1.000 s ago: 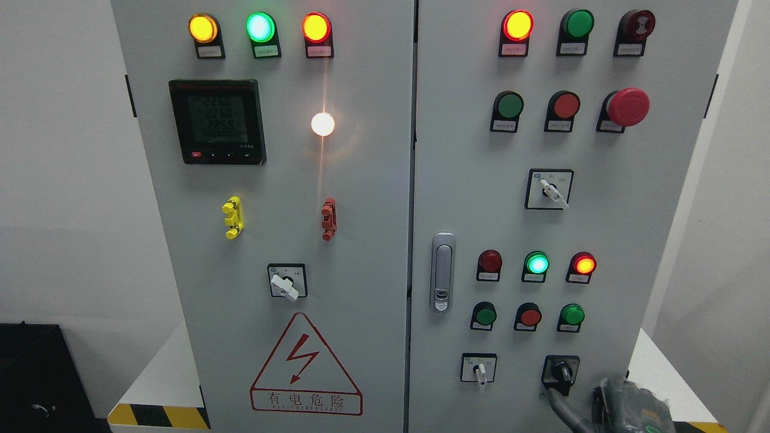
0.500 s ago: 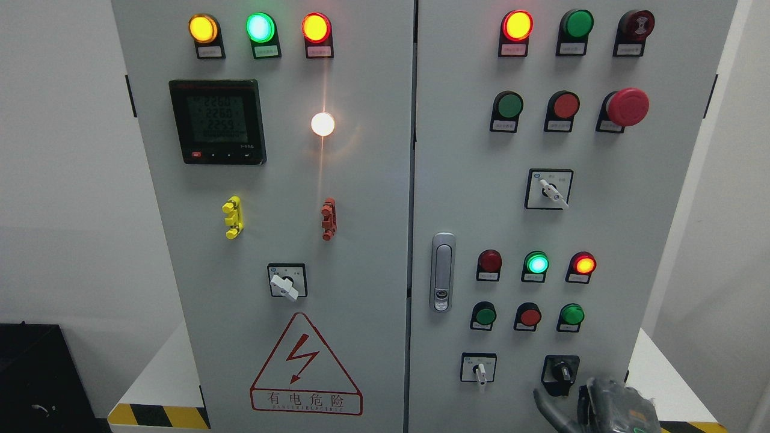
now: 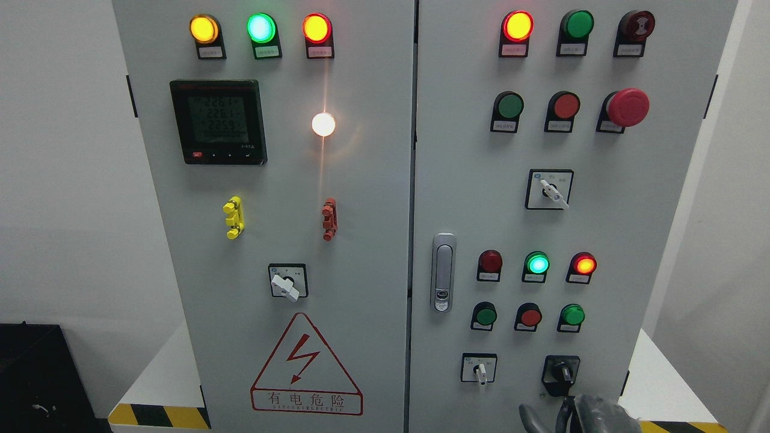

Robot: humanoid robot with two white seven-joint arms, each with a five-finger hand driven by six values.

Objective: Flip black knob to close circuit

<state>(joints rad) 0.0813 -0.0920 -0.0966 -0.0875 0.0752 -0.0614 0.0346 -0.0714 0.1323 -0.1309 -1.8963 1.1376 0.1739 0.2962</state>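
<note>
The black knob (image 3: 562, 372) sits in a black square plate at the lower right of the right cabinet door (image 3: 601, 228). Its pointer stands nearly upright, leaning slightly left. My right hand (image 3: 571, 416) comes in at the bottom edge, just below the knob and apart from it. Its grey fingers (image 3: 529, 417) point upward, spread, and hold nothing. Most of the hand is cut off by the bottom edge. The left arm does not show.
A white selector switch (image 3: 479, 371) sits left of the knob. Above are a row of push buttons (image 3: 530, 317), lit indicator lamps (image 3: 536, 263) and a door handle (image 3: 443, 272). A red emergency button (image 3: 627, 107) protrudes at the upper right. The left door carries a meter (image 3: 218, 122).
My right hand has dropped down and slightly left, away from the knob's lower edge, and shows less above the bottom edge. The knob has not visibly turned.
</note>
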